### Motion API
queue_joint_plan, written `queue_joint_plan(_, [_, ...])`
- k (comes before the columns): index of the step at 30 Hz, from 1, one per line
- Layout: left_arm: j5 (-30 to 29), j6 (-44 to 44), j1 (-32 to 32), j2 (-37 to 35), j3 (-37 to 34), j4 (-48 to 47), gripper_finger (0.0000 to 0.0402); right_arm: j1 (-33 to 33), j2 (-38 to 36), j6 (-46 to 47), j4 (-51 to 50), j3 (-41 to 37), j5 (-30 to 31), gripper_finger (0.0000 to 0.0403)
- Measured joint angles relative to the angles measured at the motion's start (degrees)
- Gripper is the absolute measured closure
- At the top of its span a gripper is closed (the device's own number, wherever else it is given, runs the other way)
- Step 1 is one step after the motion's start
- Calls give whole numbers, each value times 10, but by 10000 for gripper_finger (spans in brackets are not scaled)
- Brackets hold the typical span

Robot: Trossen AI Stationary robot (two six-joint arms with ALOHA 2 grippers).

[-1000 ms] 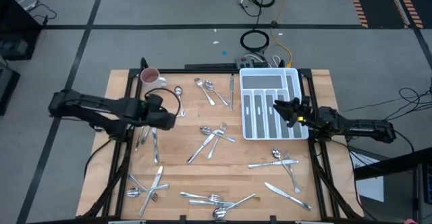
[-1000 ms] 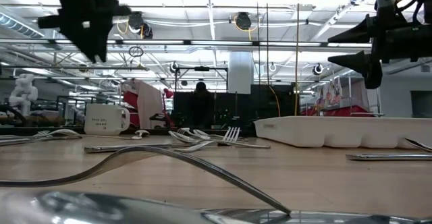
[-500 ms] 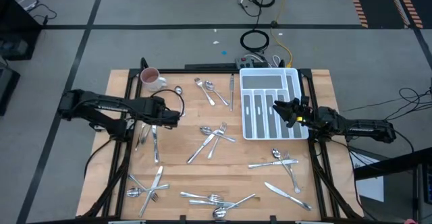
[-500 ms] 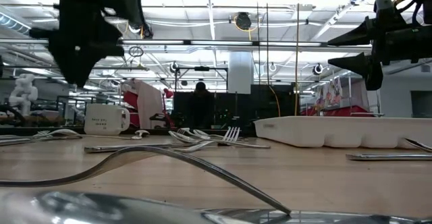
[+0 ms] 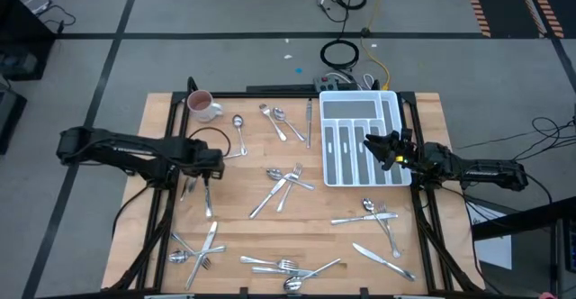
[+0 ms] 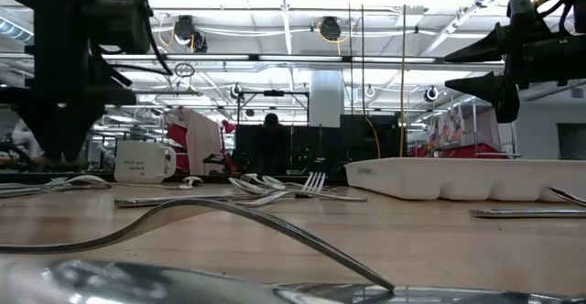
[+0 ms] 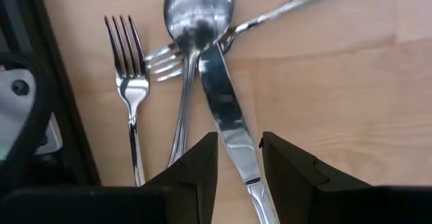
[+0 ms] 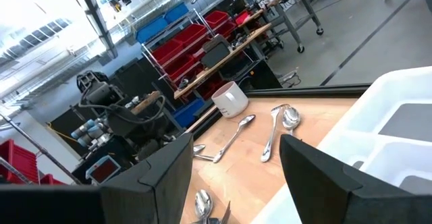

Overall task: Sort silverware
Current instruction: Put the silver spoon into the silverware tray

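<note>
Fingers (image 7: 199, 173) of the left gripper (image 7: 237, 162) stand slightly apart, pointing down over a table knife (image 7: 226, 119) near the left edge of the wooden table (image 5: 243, 200); nothing is pinched between them, and whether the tips touch the blade cannot be told. Just beside that knife lie a spoon (image 7: 196, 21) whose bowl rests over its tip, a fork (image 7: 128, 82) alongside the spoon's handle, and a second fork (image 7: 270, 11) crossing beneath the spoon. From above, this gripper (image 5: 209, 158) sits at the table's left edge, about midway along it.

The right gripper (image 5: 378, 146) hangs spread wide and empty above the white cutlery tray (image 5: 389, 103), which occupies the table's far right corner. Its fingers (image 8: 162, 177) frame a view across the table toward the white mug (image 5: 200, 104) at the far left corner.

The remaining silverware is scattered: two spoons and a knife (image 5: 308, 122) near the far edge, crossed pieces (image 5: 283, 184) at the centre, a cluster (image 5: 196, 245) at the near left corner, others (image 5: 286, 267) along the near edge, and more (image 5: 378, 231) toward the near right corner.
</note>
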Motion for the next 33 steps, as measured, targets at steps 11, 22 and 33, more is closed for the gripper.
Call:
queue_joint_plan(11, [-43,6,41,60,-1,7,279,0,0,2,-2,0,0,188])
queue_joint_plan(22, [-71,88,89,121,-1,48,279,0,0,2,-2,0,0,188])
queue_joint_plan(33, [-80,102,104,132,-1,47,279,0,0,2,-2,0,1,188])
